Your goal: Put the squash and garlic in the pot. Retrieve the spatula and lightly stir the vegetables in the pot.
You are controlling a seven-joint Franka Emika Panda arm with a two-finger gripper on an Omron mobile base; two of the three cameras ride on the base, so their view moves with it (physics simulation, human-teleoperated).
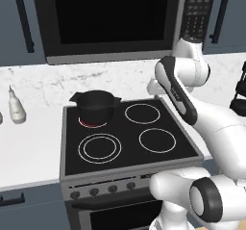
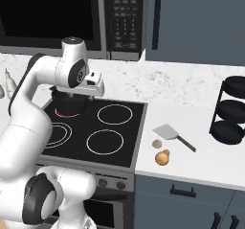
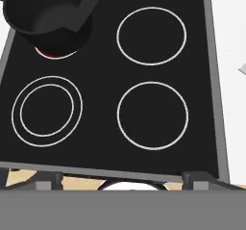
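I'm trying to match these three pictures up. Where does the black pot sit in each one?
Left base view: pot, upper-left middle, on the stove's back-left burner.
Right base view: left, mostly behind the white arm.
Hand view: top-left corner.
Shared landmark: the red-glowing burner ring under it.

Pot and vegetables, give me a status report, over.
Gripper open, holding nothing, above the stove. Pot on back-left burner, looks empty. Squash, garlic and spatula on counter right of stove. Nothing in the way.
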